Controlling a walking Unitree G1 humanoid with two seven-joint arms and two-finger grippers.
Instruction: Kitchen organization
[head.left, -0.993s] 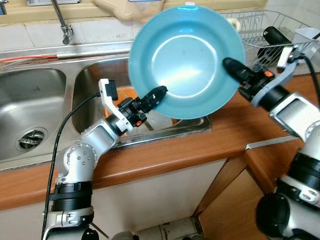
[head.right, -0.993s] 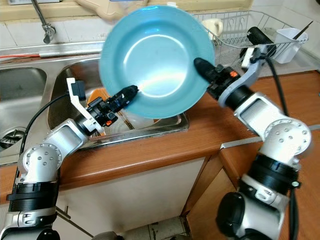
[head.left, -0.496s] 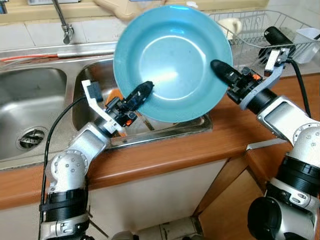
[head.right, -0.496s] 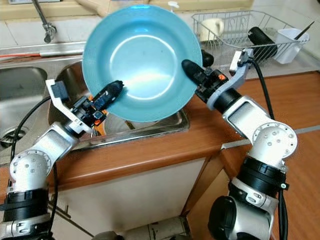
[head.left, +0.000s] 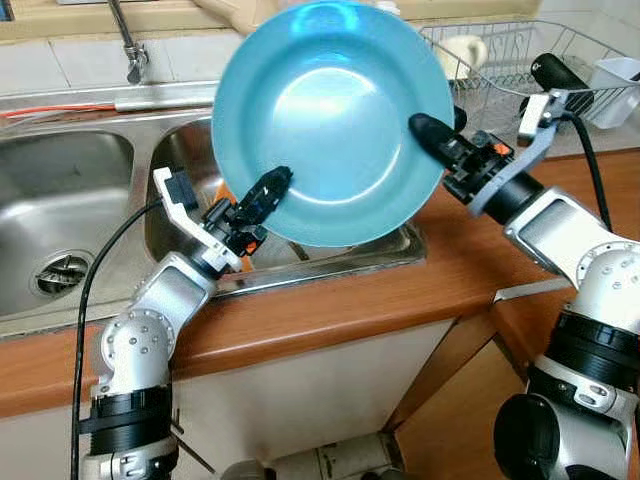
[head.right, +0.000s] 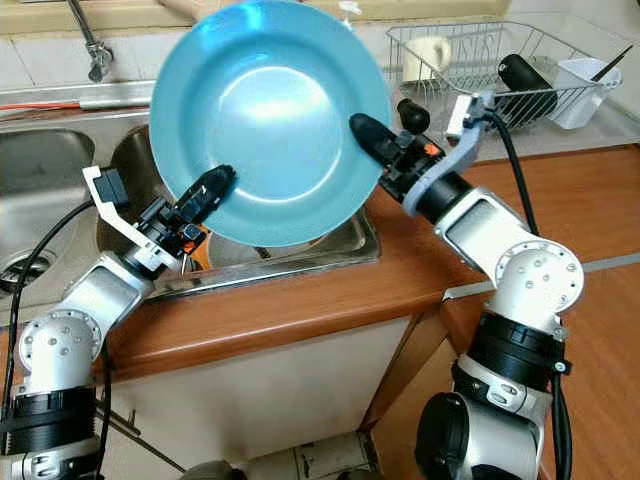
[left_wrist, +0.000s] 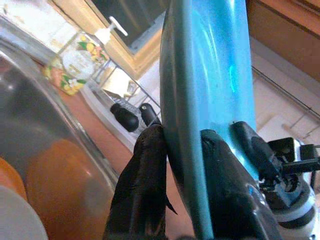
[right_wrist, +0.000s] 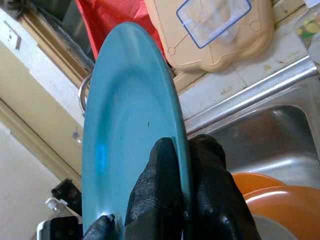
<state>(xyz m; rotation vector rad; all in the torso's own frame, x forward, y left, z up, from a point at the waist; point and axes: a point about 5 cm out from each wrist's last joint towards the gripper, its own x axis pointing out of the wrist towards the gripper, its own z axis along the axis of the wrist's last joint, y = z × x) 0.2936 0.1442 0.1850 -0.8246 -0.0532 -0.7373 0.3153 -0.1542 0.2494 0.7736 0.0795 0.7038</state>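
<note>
A large blue plate (head.left: 330, 120) is held aloft over the right-hand basin (head.left: 190, 165) of a double sink, near the counter's back edge, its hollow face turned up toward the head camera and tilted steeply. It is carried from two sides at once: the left gripper (head.left: 272, 186) is clamped on the lower left of the rim, one black finger (left_wrist: 142, 192) on each face, and the right gripper (head.left: 425, 130) is pinched shut on the opposite rim, its fingertips (right_wrist: 162, 195) seen straddling the thin edge. The two-sided hold appears meant to keep so wide and smooth a dish from swinging or slipping out of a single narrow pinch. Below it, orange dishes (right_wrist: 270, 205) and a pale one are stacked in the basin, so the plate is judged to be on its way in there. A wire dish rack (head.right: 470, 55) stands on the counter's back right corner, holding a cream mug (head.right: 428, 52), a dark bottle (head.right: 525, 75) and a white cutlery holder (head.right: 580, 85); the right-hand basin is the likely destination. A tap (head.left: 128, 50) rises at the back edge behind the sink, and a wooden counter (head.left: 330, 310) runs along the front edge
</note>
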